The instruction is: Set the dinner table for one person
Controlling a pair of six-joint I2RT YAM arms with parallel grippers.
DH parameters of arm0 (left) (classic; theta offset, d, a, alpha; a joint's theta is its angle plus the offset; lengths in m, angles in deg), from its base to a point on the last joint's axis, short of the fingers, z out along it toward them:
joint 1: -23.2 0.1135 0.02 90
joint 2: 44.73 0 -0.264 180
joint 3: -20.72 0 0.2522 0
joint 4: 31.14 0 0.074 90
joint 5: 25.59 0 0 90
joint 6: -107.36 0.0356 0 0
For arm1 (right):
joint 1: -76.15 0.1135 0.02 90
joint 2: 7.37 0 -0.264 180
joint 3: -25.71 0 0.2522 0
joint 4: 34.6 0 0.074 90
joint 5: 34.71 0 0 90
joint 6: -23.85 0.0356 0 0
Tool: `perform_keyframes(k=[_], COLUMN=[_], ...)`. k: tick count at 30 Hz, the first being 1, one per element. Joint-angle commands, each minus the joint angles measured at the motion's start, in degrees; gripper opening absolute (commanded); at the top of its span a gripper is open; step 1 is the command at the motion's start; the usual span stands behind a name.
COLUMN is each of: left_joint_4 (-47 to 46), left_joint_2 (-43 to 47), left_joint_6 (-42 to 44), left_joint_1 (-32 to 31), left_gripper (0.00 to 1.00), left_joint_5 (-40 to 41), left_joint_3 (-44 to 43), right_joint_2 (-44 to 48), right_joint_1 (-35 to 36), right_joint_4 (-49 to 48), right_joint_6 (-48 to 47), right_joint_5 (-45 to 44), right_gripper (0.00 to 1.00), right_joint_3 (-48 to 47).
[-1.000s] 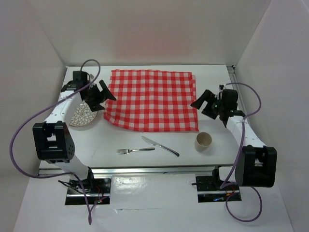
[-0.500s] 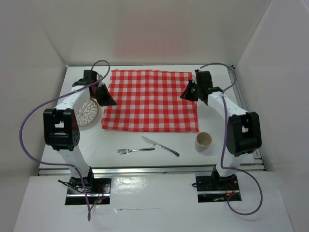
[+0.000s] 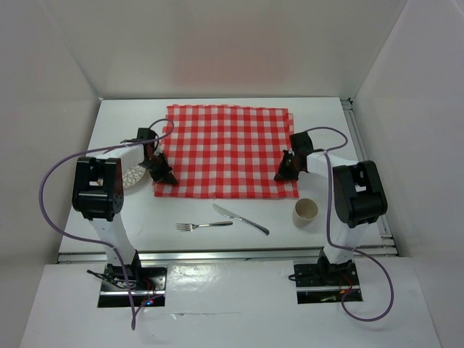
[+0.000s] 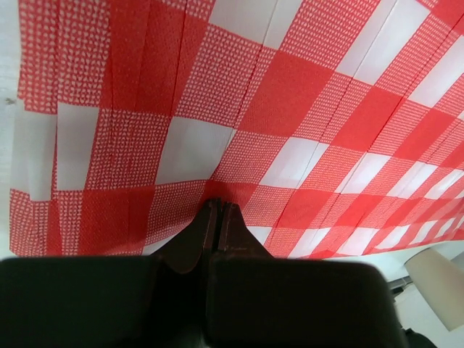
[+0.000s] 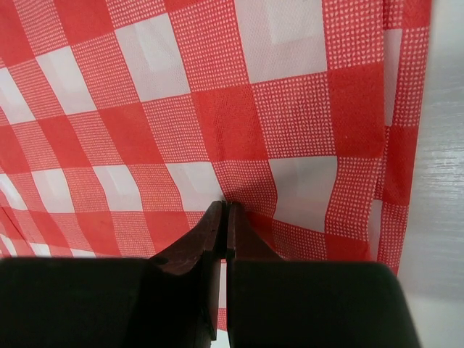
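Surface: white dinner table [image 3: 210,210]. Red-and-white checked cloth [image 3: 228,148] lies spread at far centre. Left gripper [image 3: 164,176] and right gripper [image 3: 282,174] are each closed, pinching its own near corner. The cloth extends far from both jaws, its near edge running left-right between them.

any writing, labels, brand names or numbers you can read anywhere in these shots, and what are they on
No readable text in any view.
Checked cloth: red and white squares only, no print, also in both wrist views.
Cup: plain, no logo visible.
Plate: petal-like pattern, no lettering.
Knife and fork: too small to show any stamp.
White table: no markings.
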Motion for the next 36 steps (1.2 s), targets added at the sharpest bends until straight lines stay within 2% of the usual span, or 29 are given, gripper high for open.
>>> perform_keyframes(k=[1,13,20,27,30,32,35,36], left_joint_4=[-0.44,2.37,4.39,4.92,7.19,8.61,11.77,12.47], left_joint_2=[0.47,5.30,10.30,12.16,14.44,16.45,18.65,19.71], left_joint_6=[-0.75,-1.27,-1.27,-1.27,-1.27,-1.27,-1.27,-1.27], left_joint_1=[-1.07,-1.07,-1.07,-1.07,-1.07,-1.07,-1.07,-0.55], left_gripper=[0.00,0.00,0.00,0.00,0.00,0.00,0.00,0.01], left_joint_5=[3.21,8.40,10.95,9.38,9.37,9.90,12.88,13.67], left_joint_3=[2.34,5.60,6.13,5.51,3.94,2.27,-2.56,-3.79], right_joint_2=[0.36,5.56,8.45,8.98,8.37,9.24,11.00,11.01], right_joint_1=[1.23,2.99,2.99,2.99,2.99,3.60,4.40,5.27], right_joint_4=[-1.55,-0.41,2.49,3.11,3.11,3.11,4.51,5.04], right_joint_6=[1.44,3.11,3.64,2.42,0.92,0.05,-1.28,-1.28], right_joint_5=[-0.99,-3.53,-9.42,-9.96,-7.95,-6.71,-5.03,-5.03], right_gripper=[0.00,0.00,0.00,0.00,0.12,0.37,0.66,0.70], right_joint_3=[2.88,10.09,8.87,7.82,6.06,3.08,-2.54,-4.21])
